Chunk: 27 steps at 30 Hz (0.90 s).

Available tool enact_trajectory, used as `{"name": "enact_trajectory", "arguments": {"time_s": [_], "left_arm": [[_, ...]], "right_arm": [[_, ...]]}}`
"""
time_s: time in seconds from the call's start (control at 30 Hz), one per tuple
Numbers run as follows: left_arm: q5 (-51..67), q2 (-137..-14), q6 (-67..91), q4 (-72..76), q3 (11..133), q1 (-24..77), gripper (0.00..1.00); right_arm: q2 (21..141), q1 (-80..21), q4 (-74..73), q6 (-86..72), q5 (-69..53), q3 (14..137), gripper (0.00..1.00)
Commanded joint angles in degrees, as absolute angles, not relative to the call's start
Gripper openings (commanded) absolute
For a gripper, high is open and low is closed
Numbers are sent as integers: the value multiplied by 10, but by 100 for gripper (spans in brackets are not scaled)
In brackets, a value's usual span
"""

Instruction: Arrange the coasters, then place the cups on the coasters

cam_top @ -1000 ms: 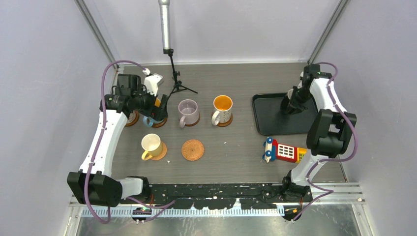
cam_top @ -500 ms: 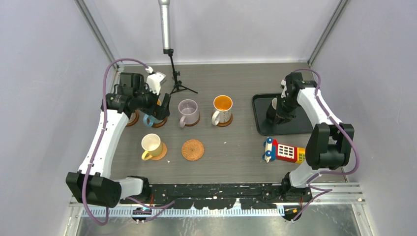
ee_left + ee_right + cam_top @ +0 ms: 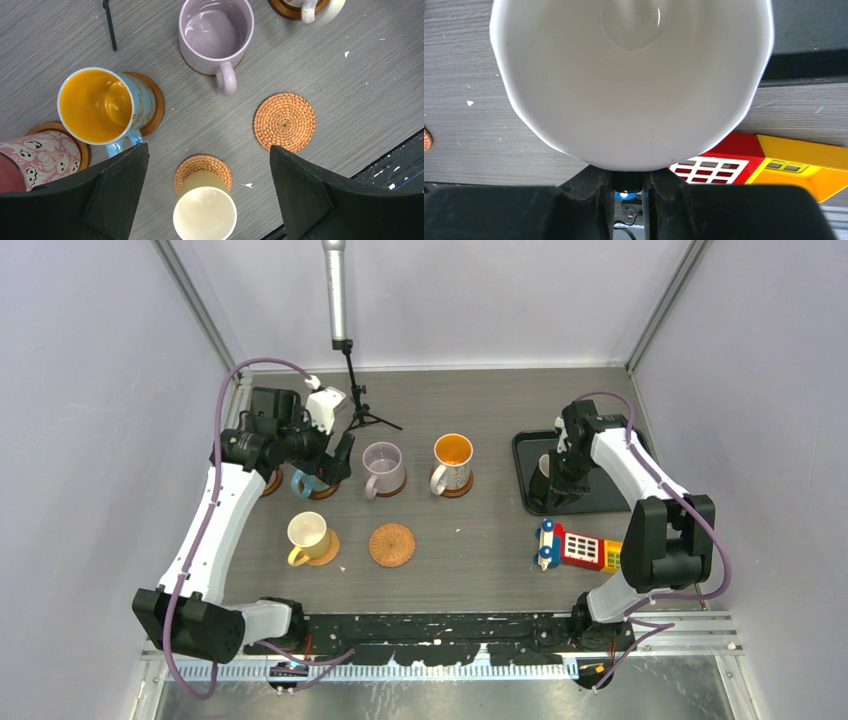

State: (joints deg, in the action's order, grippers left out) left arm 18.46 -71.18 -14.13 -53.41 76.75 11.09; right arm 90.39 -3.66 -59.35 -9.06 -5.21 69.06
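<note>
- The right pincer (image 3: 628, 181) is found closed on the handle of the black mug (image 3: 631, 75). In the right wrist view the mug's white inside fills the picture directly ahead of the fingers.
- From above, this mug is held at the near left part of the black tray (image 3: 605, 490), with the toy phone (image 3: 578, 546) just beyond the tray's near edge. Whether the mug's base touches the tray cannot be told.
- The left pincer (image 3: 208, 150) is found spread wide, with nothing between its fingers (image 3: 117, 192). It is positioned above the left group of mugs.
- The blue mug (image 3: 97, 107), orange inside, is seen tilted on a dark coaster (image 3: 154, 100), near the left finger but apart from it.
- The pink mug (image 3: 35, 160) is set on a second dark coaster (image 3: 75, 139), at the left edge of the left wrist view and partly hidden by the finger.
- The yellow mug (image 3: 205, 212) is set on a woven coaster (image 3: 202, 164), in line with the gap between the two fingers.
- A second woven coaster (image 3: 284, 121) lies bare on the table (image 3: 480, 530), right of the yellow mug and well apart from the right pincer.
- The lilac mug (image 3: 382, 468) and the white mug (image 3: 452, 462), orange inside, are each set on a coaster in the far row.
</note>
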Motion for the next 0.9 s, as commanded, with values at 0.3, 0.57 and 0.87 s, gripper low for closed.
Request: {"name": "enact_trajectory", "arguments": {"time_s": [0.3,0.57,0.87], "left_arm": [[179,-704,-148,-521,781,122,94],[171,-707,-149,-520,787,138,94],[158,-718,-150,-516,797,168,94]], "right_arm": [[860,-44,-585,-96,-81,697,42],[852,-54,-595,-99,-127,692,43],[836,-63,-596,-121,-179,663,51]]}}
